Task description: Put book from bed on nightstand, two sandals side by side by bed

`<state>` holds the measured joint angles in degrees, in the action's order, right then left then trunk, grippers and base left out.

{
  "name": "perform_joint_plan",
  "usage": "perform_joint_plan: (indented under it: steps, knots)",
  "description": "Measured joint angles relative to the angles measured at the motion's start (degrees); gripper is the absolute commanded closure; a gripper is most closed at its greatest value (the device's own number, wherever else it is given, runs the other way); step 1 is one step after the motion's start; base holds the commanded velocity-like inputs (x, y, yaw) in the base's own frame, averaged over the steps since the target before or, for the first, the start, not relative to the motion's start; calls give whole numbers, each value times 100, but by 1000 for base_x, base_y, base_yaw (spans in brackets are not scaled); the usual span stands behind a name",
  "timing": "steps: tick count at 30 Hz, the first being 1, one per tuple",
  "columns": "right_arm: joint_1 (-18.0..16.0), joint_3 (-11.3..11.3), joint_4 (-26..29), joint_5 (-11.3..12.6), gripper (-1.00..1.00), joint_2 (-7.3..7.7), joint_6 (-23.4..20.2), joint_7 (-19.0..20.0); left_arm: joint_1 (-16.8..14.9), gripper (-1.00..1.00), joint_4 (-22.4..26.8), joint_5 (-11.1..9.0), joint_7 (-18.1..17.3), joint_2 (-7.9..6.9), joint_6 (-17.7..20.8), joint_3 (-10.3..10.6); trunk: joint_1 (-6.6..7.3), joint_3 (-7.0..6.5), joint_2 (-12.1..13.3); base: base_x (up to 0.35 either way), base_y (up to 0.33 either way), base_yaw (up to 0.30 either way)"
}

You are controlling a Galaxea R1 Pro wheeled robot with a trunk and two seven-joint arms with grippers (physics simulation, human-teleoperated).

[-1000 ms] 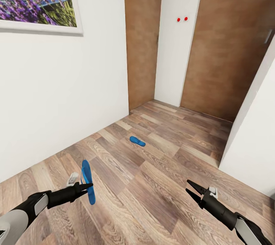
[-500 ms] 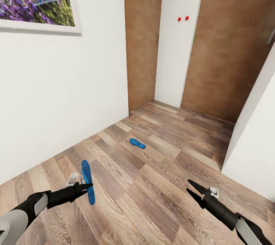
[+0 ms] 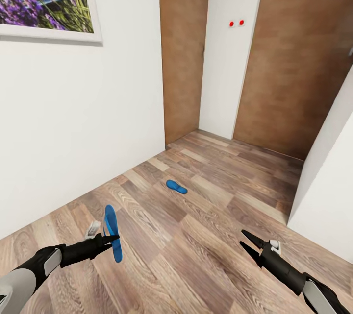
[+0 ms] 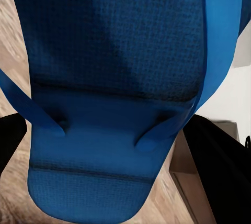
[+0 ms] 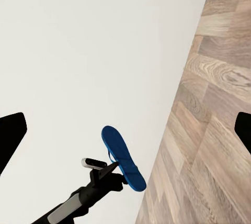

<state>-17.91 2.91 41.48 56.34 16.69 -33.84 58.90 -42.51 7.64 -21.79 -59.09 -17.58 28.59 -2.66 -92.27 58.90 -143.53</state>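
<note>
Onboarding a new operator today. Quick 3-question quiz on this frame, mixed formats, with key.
1. True or false: both sandals lie flat on the floor.
2. Multiple choice: the right tool is A) shut on a sandal, B) open and empty, C) pressed against the wall.
3. Short answer: where is the second sandal?

Key:
1. False. The left tool is shut on one sandal, holding it on edge above the floor; the left wrist view has its sole between the fingers.
2. B.
3. Flat on the wood floor ahead of the robot, between the two arms and short of the brown doors.
</note>
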Motion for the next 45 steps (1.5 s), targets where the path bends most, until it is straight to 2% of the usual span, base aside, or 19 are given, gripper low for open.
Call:
perform_joint_plan:
  steps: [15, 45]
  knots:
    - [0, 17, -3, 43, -100, 0, -7, -2, 1, 100, 1, 0, 9, 0, -6, 4, 0, 25, 0, 86, -29, 117]
    - [0, 17, -2, 52, -100, 0, -34, -3, 1, 100, -65, -1, 34, 0, -9, 1, 0, 86, 0, 102, -178, 121]
